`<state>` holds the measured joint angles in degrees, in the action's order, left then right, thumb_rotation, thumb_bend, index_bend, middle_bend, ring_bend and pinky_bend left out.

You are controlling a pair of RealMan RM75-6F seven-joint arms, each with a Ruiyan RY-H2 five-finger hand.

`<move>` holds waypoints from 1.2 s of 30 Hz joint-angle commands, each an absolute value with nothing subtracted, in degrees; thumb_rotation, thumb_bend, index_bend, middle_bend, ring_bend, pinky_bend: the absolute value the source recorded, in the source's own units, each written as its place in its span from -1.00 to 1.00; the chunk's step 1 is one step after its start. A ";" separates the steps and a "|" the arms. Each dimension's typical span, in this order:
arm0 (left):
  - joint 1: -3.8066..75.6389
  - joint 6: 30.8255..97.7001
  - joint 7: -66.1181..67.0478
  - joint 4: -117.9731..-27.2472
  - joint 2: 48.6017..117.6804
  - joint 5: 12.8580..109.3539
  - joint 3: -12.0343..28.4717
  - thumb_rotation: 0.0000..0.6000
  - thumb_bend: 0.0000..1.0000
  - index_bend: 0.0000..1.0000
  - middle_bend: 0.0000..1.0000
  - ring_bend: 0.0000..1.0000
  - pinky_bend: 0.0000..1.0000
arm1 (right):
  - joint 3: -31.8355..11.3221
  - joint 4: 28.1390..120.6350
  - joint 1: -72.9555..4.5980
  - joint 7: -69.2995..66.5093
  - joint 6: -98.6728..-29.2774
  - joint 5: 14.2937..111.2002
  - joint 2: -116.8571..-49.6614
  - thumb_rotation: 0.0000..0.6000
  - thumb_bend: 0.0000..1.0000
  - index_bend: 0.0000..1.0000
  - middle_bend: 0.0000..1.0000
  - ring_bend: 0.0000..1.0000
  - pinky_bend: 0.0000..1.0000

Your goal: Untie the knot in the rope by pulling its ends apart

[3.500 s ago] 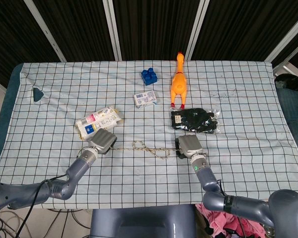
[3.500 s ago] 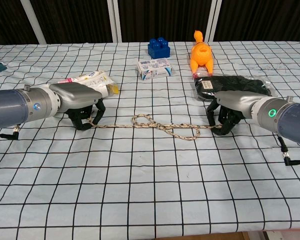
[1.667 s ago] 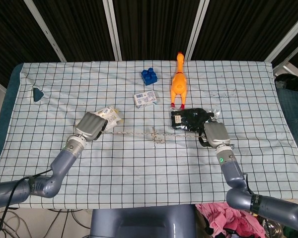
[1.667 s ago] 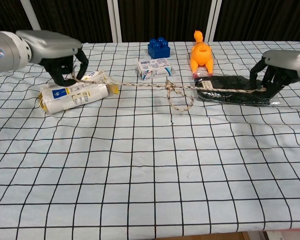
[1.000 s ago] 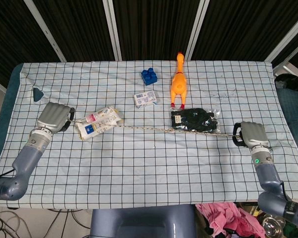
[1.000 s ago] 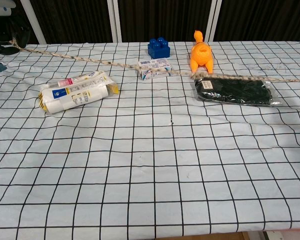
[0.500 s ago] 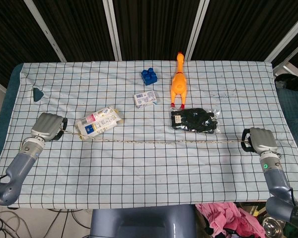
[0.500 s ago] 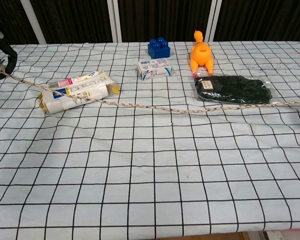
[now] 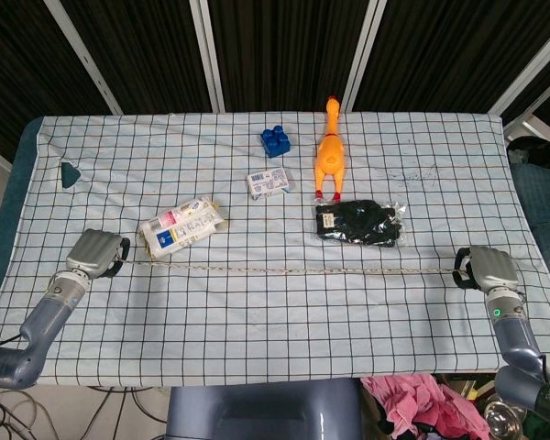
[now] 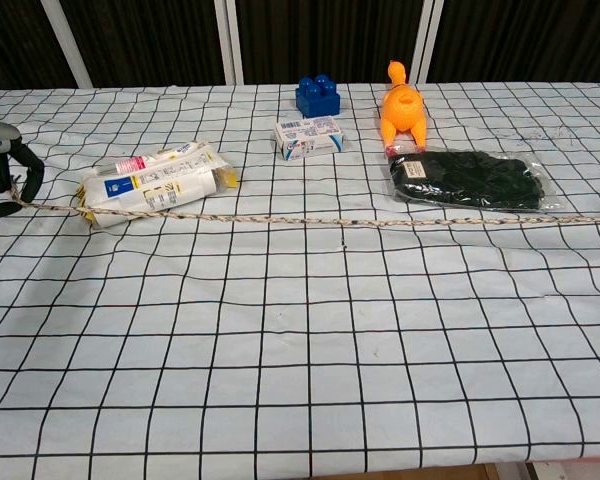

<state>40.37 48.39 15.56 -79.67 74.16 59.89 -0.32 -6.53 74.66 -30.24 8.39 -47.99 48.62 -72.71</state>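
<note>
Braided, speckled rope (image 9: 284, 270) runs in one straight line across the checked worktop (image 9: 275, 339), with no knot visible along it, so the untying looks done. The left hand (image 9: 95, 251) holds one end in curled fingers and the right hand (image 9: 490, 269) holds the other, both near the worktop's side edges. Just beyond the left hand, the rope passes right beside the white packet (image 9: 182, 227); beyond the right hand lies the black packet (image 9: 360, 223), close to the line. Any further pull or lift would likely sweep the rope into either packet and drag it, or slip an end from the fingers. Farther off stand the small box (image 9: 269, 181), orange chicken toy (image 9: 330, 151) and blue brick (image 9: 275, 141).
</note>
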 commanded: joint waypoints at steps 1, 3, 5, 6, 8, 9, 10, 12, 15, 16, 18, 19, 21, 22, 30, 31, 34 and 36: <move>39.53 47.82 13.86 -77.65 76.32 60.40 -0.30 1.00 -0.05 0.18 0.94 1.00 1.00 | -6.41 73.42 -29.96 7.75 -47.17 48.81 -74.06 1.00 -0.22 0.17 0.77 1.00 1.00; 39.47 46.77 13.17 -76.18 77.76 60.63 -0.29 1.00 -0.05 0.18 0.94 1.00 1.00 | -6.45 72.01 -29.95 7.61 -46.36 48.16 -75.45 1.00 -0.22 0.17 0.77 1.00 1.00; 39.63 46.16 13.54 -74.68 79.11 61.09 -0.43 1.00 -0.05 0.18 0.94 1.00 1.00 | -6.41 70.39 -30.07 7.74 -45.56 47.63 -76.75 1.00 -0.22 0.17 0.77 1.00 1.00; 39.68 46.10 13.79 -73.93 79.85 61.27 -0.41 1.00 -0.05 0.18 0.94 1.00 1.00 | -6.38 69.52 -30.09 7.85 -45.35 47.48 -77.42 1.00 -0.22 0.17 0.77 1.00 1.00; 39.75 45.84 14.07 -72.81 81.08 61.38 -0.27 1.00 -0.05 0.17 0.94 1.00 1.00 | -6.31 67.56 -30.08 8.09 -45.12 47.29 -78.82 1.00 -0.22 0.17 0.77 1.00 1.00; 39.83 45.53 14.09 -72.29 81.71 61.38 -0.12 1.00 -0.05 0.16 0.94 1.00 1.00 | -6.41 66.53 -30.04 7.99 -44.92 47.16 -79.54 1.00 -0.22 0.17 0.77 1.00 1.00; 39.87 45.35 14.07 -71.91 82.16 61.38 0.02 1.00 -0.05 0.16 0.94 1.00 1.00 | -6.53 65.94 -29.99 7.83 -44.73 47.06 -79.94 1.00 -0.22 0.17 0.77 1.00 1.00; 40.03 44.71 14.47 -70.86 83.18 61.23 0.06 1.00 -0.05 0.14 0.94 1.00 1.00 | -6.75 65.09 -29.86 7.49 -44.25 46.76 -80.51 1.00 -0.22 0.17 0.77 1.00 1.00; 40.17 43.42 15.61 -69.69 84.12 60.19 -0.08 1.00 -0.05 0.11 0.93 1.00 1.00 | -6.60 64.39 -29.76 8.07 -43.93 46.79 -80.88 1.00 -0.24 0.17 0.77 1.00 1.00; 40.21 43.05 15.93 -69.38 84.39 59.81 -0.09 1.00 -0.05 0.10 0.92 1.00 1.00 | -6.53 64.16 -29.72 8.62 -44.11 46.62 -81.04 1.00 -0.26 0.17 0.77 1.00 1.00; 40.25 42.40 16.50 -68.80 84.88 59.15 -0.07 1.00 -0.06 0.08 0.92 1.00 1.00 | -6.39 64.11 -29.65 9.80 -44.50 46.37 -81.27 1.00 -0.30 0.17 0.76 1.00 1.00; 40.26 42.25 16.75 -68.64 85.01 58.96 -0.06 1.00 -0.07 0.06 0.92 1.00 1.00 | -6.34 64.32 -29.64 10.23 -44.40 46.14 -81.21 1.00 -0.33 0.17 0.76 1.00 1.00; 40.31 42.00 17.32 -68.50 85.12 58.68 -0.07 1.00 -0.16 -0.01 0.91 1.00 1.00 | -6.11 64.81 -29.77 11.40 -44.02 45.71 -80.83 1.00 -0.41 0.12 0.75 1.00 1.00; 40.34 41.94 17.58 -68.57 85.09 58.54 -0.02 1.00 -0.26 -0.09 0.90 1.00 1.00 | -6.07 65.05 -29.86 11.97 -44.01 45.53 -80.67 1.00 -0.48 0.05 0.75 1.00 1.00; 40.48 43.05 17.34 -73.15 81.63 58.30 1.68 1.00 -0.72 -0.54 0.86 1.00 1.00 | -6.94 70.05 -30.34 14.61 -44.99 44.39 -76.81 1.00 -0.83 -0.68 0.74 1.00 1.00; 40.45 43.34 17.00 -74.17 80.80 58.37 2.03 1.00 -0.73 -0.56 0.86 1.00 1.00 | -7.44 71.42 -30.31 14.21 -45.14 44.19 -75.77 1.00 -0.83 -0.71 0.74 1.00 1.00; 40.24 45.28 16.27 -78.09 77.57 59.26 3.21 1.00 -0.74 -0.62 0.84 1.00 1.00 | -9.13 76.35 -29.98 12.66 -46.51 44.65 -71.82 1.00 -0.88 -0.85 0.74 1.00 1.00; 39.93 47.09 16.21 -81.81 74.61 59.90 3.98 1.00 -0.77 -0.67 0.83 1.00 1.00 | -9.81 80.72 -29.89 12.53 -46.65 44.35 -67.97 1.00 -0.92 -0.95 0.74 1.00 1.00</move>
<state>40.25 45.12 16.66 -78.44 77.53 59.08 2.88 -8.37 75.85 -30.08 13.34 -45.86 44.61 -72.41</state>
